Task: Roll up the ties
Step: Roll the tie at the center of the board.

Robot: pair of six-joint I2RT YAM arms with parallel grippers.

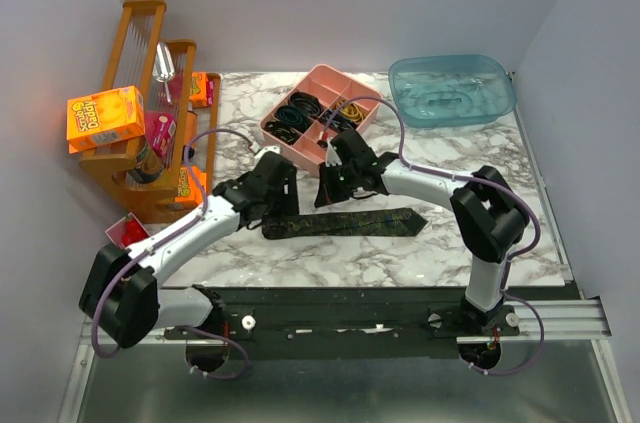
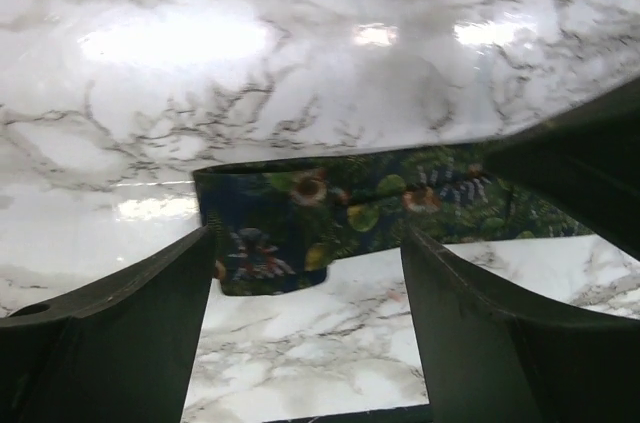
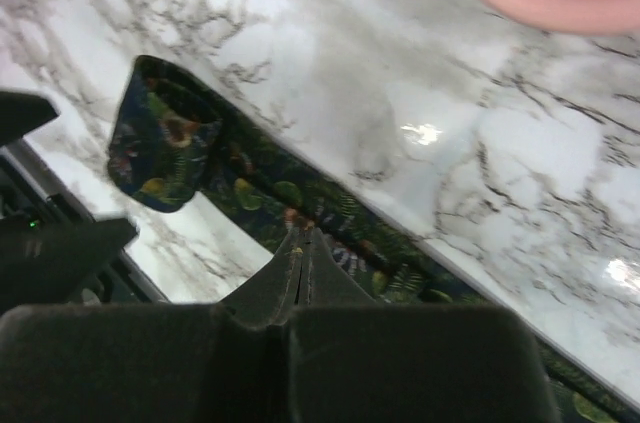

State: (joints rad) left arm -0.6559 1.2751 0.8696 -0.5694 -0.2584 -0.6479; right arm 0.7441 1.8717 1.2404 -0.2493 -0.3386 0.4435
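Observation:
One tie (image 1: 360,223), dark with a green leafy and floral print, lies flat across the marble table, pointed wide end to the right. Its left end (image 2: 265,233) is turned over on itself in a short fold. My left gripper (image 2: 308,248) stands open just over that folded end, one finger (image 2: 120,333) on each side and nothing between them. My right gripper (image 3: 301,235) is shut, its tips just above the tie (image 3: 250,193) a little way along from the folded end (image 3: 160,143). In the top view, the left gripper (image 1: 282,209) and right gripper (image 1: 326,201) sit close together.
A pink compartment tray (image 1: 300,148) with black and yellow band loops stands behind the grippers; its rim (image 3: 540,3) shows in the right wrist view. A blue tub (image 1: 452,90) sits at the back right. A wooden rack (image 1: 150,158) with an orange box (image 1: 105,118) stands at the left.

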